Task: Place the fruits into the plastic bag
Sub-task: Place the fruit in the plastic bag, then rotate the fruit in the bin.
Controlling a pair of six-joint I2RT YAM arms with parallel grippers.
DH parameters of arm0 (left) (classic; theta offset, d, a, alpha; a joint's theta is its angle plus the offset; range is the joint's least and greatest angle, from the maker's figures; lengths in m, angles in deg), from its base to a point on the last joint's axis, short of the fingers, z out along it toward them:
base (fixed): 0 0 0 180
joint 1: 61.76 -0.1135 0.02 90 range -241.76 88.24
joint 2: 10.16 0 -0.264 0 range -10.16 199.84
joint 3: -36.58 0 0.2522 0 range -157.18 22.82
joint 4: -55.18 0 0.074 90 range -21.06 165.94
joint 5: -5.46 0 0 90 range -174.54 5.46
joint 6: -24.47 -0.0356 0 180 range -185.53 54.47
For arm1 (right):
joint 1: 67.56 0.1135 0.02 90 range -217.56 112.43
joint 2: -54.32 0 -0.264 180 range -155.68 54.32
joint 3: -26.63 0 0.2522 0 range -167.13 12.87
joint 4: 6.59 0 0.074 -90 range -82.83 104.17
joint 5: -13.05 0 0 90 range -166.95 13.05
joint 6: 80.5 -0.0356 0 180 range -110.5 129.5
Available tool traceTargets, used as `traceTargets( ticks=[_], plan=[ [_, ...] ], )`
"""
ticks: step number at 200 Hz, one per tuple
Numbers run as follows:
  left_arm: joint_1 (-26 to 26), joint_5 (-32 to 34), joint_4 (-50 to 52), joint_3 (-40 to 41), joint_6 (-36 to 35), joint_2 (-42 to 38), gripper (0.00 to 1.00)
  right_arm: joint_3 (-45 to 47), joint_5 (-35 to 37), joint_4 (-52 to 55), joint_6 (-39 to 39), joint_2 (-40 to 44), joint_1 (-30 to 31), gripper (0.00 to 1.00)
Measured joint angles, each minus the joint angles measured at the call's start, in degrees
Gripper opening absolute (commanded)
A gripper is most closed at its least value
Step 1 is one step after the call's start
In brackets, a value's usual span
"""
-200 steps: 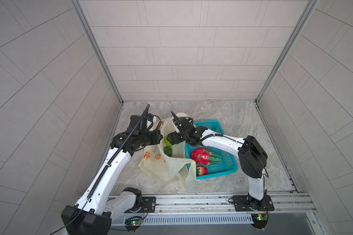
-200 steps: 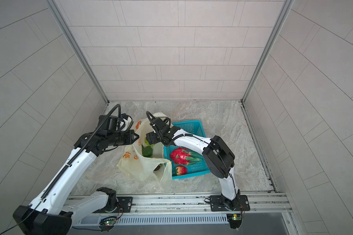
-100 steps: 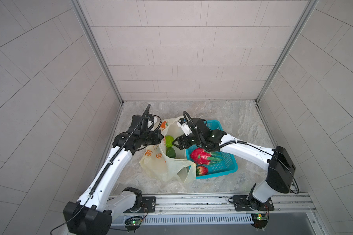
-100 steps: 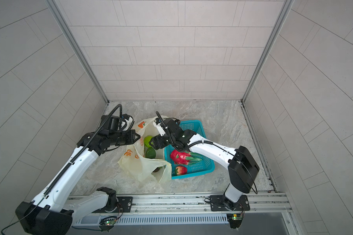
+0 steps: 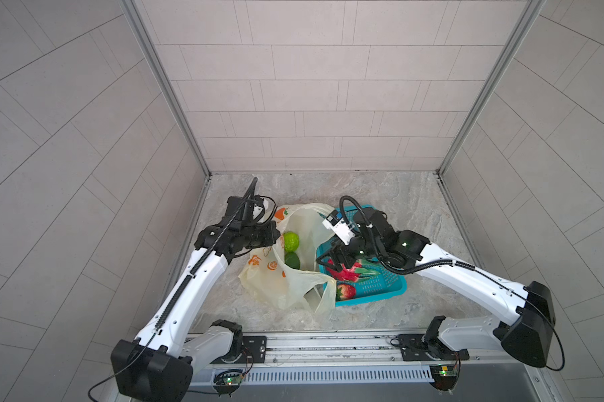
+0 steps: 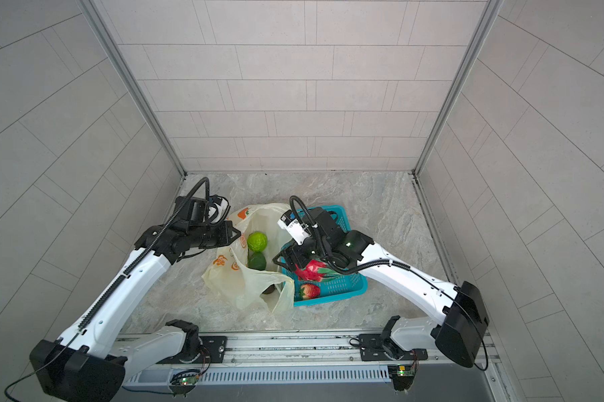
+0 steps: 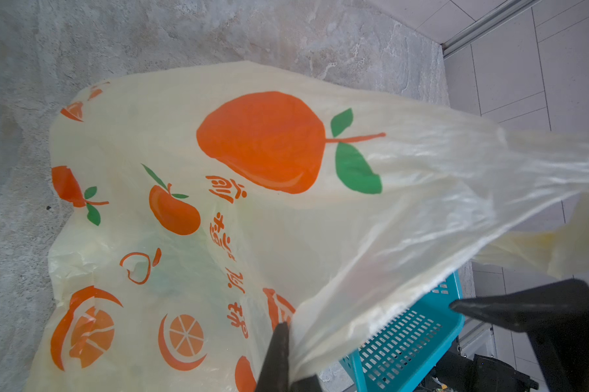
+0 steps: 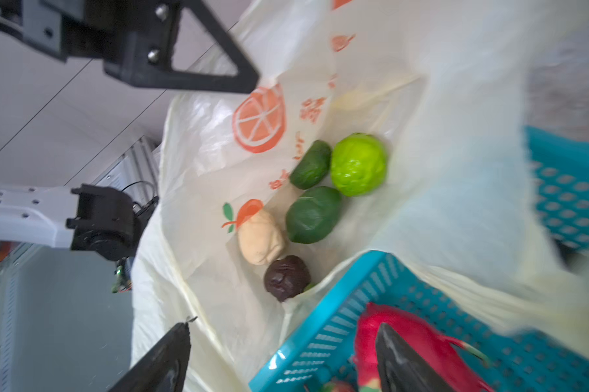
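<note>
Stock as I see it from my station, largest item first.

1. Stone-patterned table [image 5: 415, 209]. It carries everything below.
2. Plastic bag [image 5: 293, 289] [image 6: 245, 289] [image 7: 286, 237] [image 8: 201, 169]. Thin, cream-yellow, printed with oranges. It sits left of the basket, touching it, with its mouth held open. Part of its film drapes over the basket's near corner.
3. Basket [image 5: 373, 298] [image 6: 332, 299] [image 7: 405, 339] [image 8: 320, 339]. Teal and perforated, standing just right of the bag.
4. Left claw [image 5: 271, 245] [image 6: 236, 235] [image 7: 283, 339] [image 8: 252, 81]. I read it as pressed together, pinching the bag's rim on the side away from the basket and lifting it.
5. Right claw [image 5: 332, 261] [image 6: 286, 259] [image 8: 283, 325]. Its fingers are spread and hold nothing. It hangs over the basket's edge next to the bag. In the right wrist view one fingertip overlaps the dragon fruit; I cannot tell whether it touches.
6. Dragon fruit [image 5: 346, 273] [image 6: 309, 271] [image 8: 422, 334]. Pink-red, lying in the basket.
7. Lime-green fruit [image 5: 291, 241] [image 6: 257, 242] [image 8: 358, 164]. Bumpy, inside the bag.
8. Two dark green pieces [image 8: 313, 214] [image 8: 310, 164]. Both are inside the bag, beside the lime-green fruit. Both top views show only one [image 5: 292, 260] [image 6: 257, 261].
9. Beige piece [image 8: 261, 237]. Inside the bag, touching the larger dark green piece.
10. Strawberry [image 5: 346, 290] [image 6: 309, 290]. In the basket, near the dragon fruit.
11. Dark purple piece [image 8: 287, 277]. Inside the bag, just beside the beige piece.
</note>
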Motion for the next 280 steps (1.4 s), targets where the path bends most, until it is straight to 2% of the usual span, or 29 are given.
traceTargets(
  ticks=[38, 63, 78, 117, 152, 181, 231, 280],
  plan=[
    [0.0, 0.0, -0.02, 0.0, 0.35, 0.39, 0.0, 4.31, 8.28, -4.76, -5.57, 5.99, -11.08, 0.82],
    [0.0, 0.0, -0.04, 0.0, 0.48, 0.81, 0.0, 5.2, 12.92, -6.12, -9.11, 4.37, -13.99, 0.82],
    [0.0, 0.0, -0.09, 0.0, 0.52, 0.92, 0.0, 4.5, 14.1, -6.38, -10.54, 0.52, -14.25, 0.83],
    [0.0, -0.02, -0.26, 0.0, 0.5, 1.14, 0.0, -1.09, 14.19, -6.08, -13.51, -15.76, -14.25, 0.83],
    [0.0, 0.0, -0.39, 0.0, 0.44, 1.11, 0.0, -10.78, 14.25, -2.4, -14.88, -29.38, -14.25, 0.84],
    [0.0, 0.04, -0.39, 0.0, 0.33, 1.11, 0.0, -18.08, 14.99, 0.96, -14.95, -37.38, -14.25, 0.84],
    [0.0, 0.17, -0.39, 0.0, -0.44, 1.11, 0.0, -19.71, 19.37, 3.87, -14.82, -41.07, -14.27, 0.84],
    [0.0, 0.2, -0.39, 0.0, -0.61, 1.18, 0.0, -18.51, 19.61, 2.8, -14.84, -42.07, -14.25, 0.78]
  ],
)
